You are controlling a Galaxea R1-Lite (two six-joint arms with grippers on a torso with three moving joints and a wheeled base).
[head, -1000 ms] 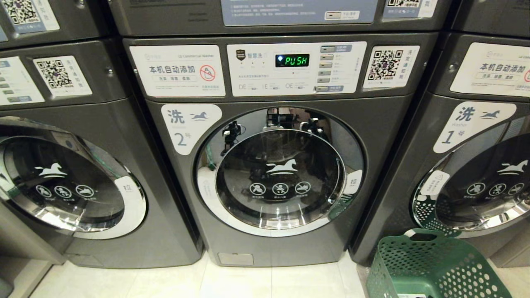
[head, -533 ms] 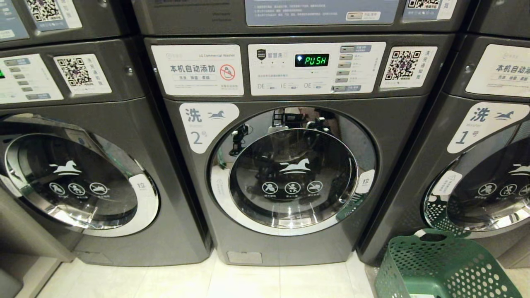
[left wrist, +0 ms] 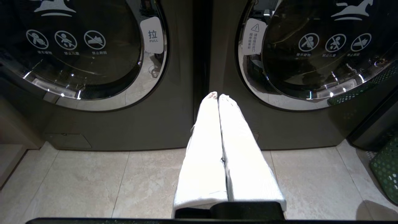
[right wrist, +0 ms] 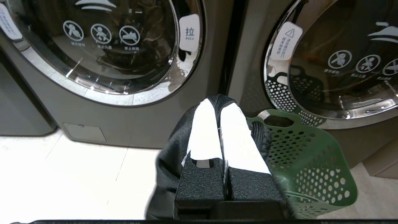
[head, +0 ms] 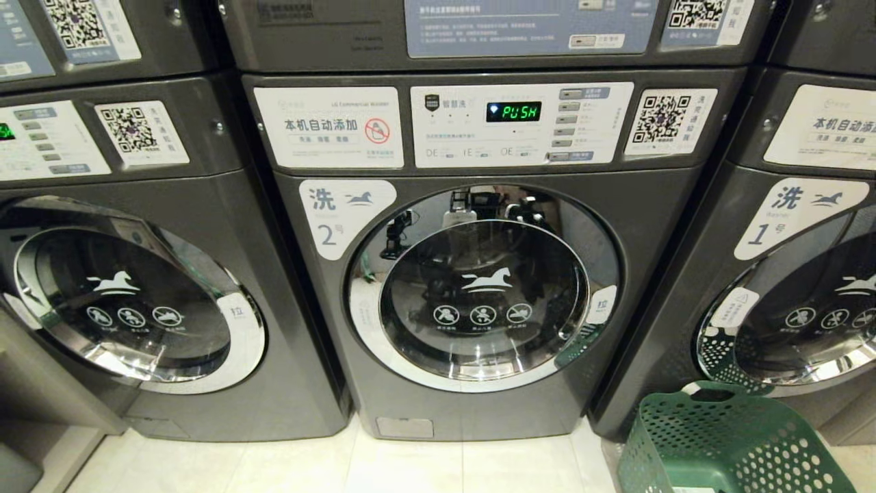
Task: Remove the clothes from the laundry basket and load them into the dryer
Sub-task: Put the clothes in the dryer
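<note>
Item 1, black garment (right wrist: pixel 169 165): we find it pinched between the closed fingers of the right gripper (right wrist: pixel 219 104), draped over the fingertips and hanging down beside the white pads (right wrist: pixel 203 133); its long axis runs downward toward the floor tiles (right wrist: pixel 62 174).

Item 2, laundry basket (right wrist: pixel 306 161): green, perforated, on the floor just beside the right gripper, in front of machine 1 (head: pixel 787 287). We cannot tell whether more clothes lie inside.

Item 3, machine 2 (head: pixel 479 287): straight ahead of us, its round door (head: pixel 482 291) closed, pull tab (head: pixel 602 305) on the basket side. We judge the door must open before loading, and the right arm is nearer that tab.

Item 4, left gripper (left wrist: pixel 217 96): closed, empty, low before the machines.
</note>
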